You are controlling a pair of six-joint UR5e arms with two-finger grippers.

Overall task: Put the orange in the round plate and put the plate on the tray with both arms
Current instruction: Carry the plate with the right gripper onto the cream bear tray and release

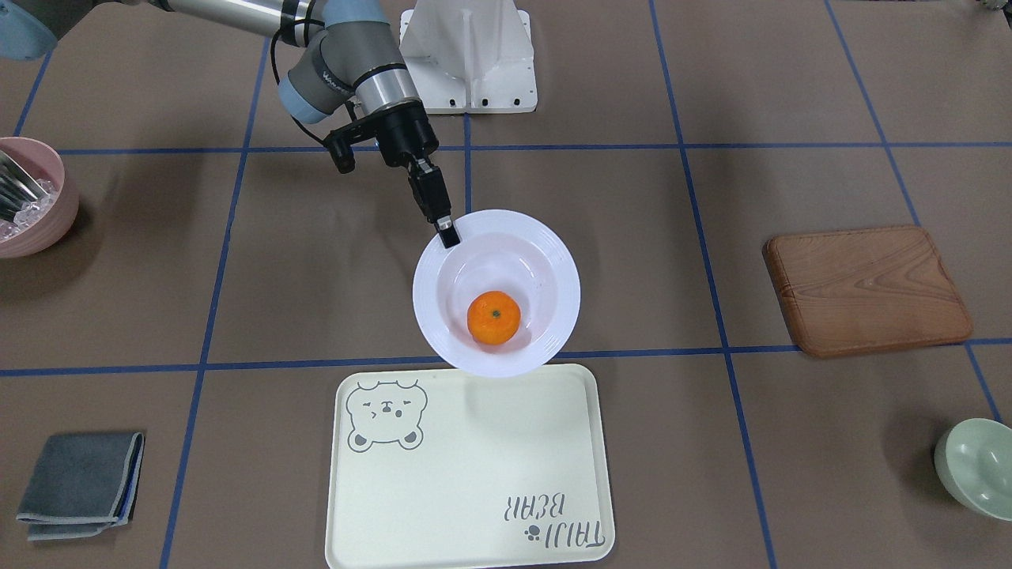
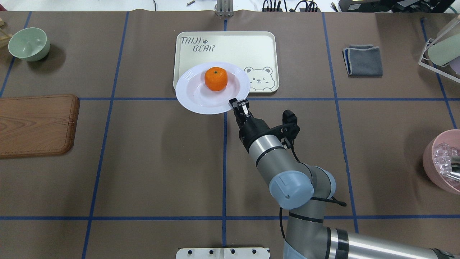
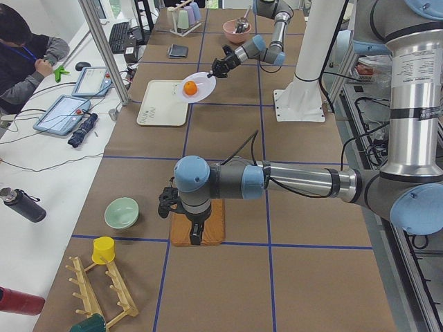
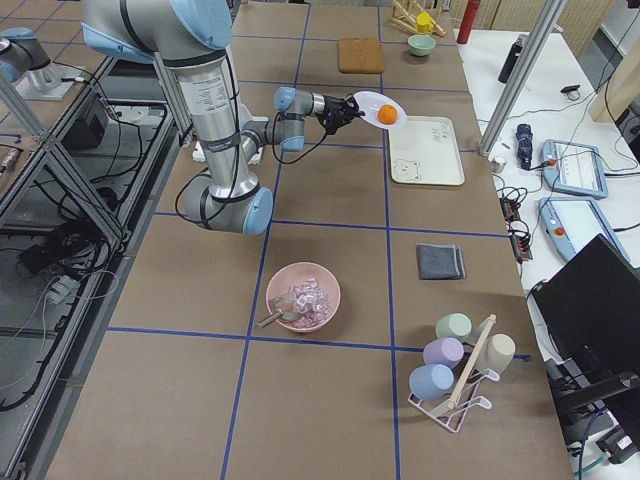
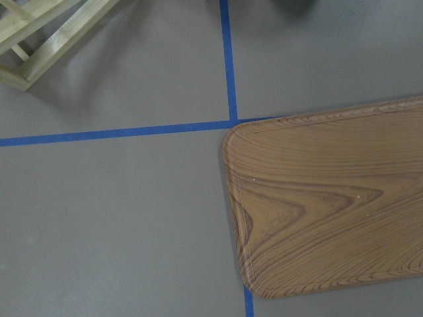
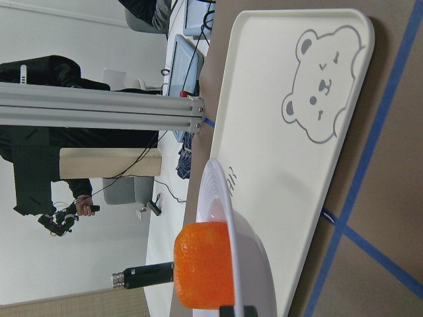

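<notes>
My right gripper (image 1: 447,231) is shut on the robot-side rim of the white round plate (image 1: 553,269), and holds it a little above the table. The orange (image 1: 493,318) lies in the plate's well. In the overhead view the plate (image 2: 190,97) overlaps the near edge of the cream bear tray (image 2: 233,46), with the orange (image 2: 216,78) over that edge. The right wrist view shows the orange (image 6: 201,264) behind the plate rim (image 6: 244,238), above the tray (image 6: 297,132). My left gripper (image 3: 196,235) points down over the wooden board (image 3: 211,228); I cannot tell whether it is open or shut.
The wooden board (image 2: 36,124) lies at the table's left, with a pale green bowl (image 2: 28,44) beyond it. A folded grey cloth (image 2: 363,60) and a pink bowl (image 2: 444,162) of clear pieces sit on the right. A person (image 3: 28,55) sits beyond the far table edge.
</notes>
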